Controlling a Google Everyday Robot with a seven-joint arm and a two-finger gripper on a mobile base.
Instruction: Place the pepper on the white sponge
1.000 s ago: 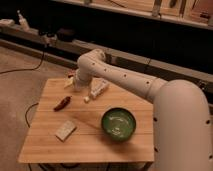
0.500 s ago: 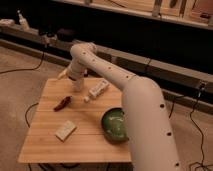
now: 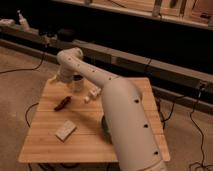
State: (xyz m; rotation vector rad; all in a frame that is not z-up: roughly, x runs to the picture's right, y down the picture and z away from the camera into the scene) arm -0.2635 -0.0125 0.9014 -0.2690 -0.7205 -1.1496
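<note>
We take the wooden table (image 3: 45, 145) as our landmark. The pepper (image 3: 62, 103) lies flat on its left half as we look at it, about midway between the near and far edges, a slim dark shape set slightly aslant on the boards. The white sponge (image 3: 65, 130) also lies on the left half, but closer to the near edge. It is well apart from the pepper, with bare wood between the two and nothing resting on it. The robot's white arm (image 3: 120, 105) rises from the table's near right side, crosses above the middle of the top, bends at an elbow over the far left part and drops from there. The gripper (image 3: 56, 78) hangs at the table's far left corner, just over the edge of the top and clear of the pepper. We cannot tell whether it is wide, narrow or holding anything, because it shows only as a pale shape against the wood. A white cup (image 3: 78, 83) with a dark top stands near the table's far edge, just beside the lowered forearm. A white bottle (image 3: 93, 93) lies on its side near the table's middle. A green bowl (image 3: 103, 125) sits on the table's right half and is mostly hidden behind the arm.
</note>
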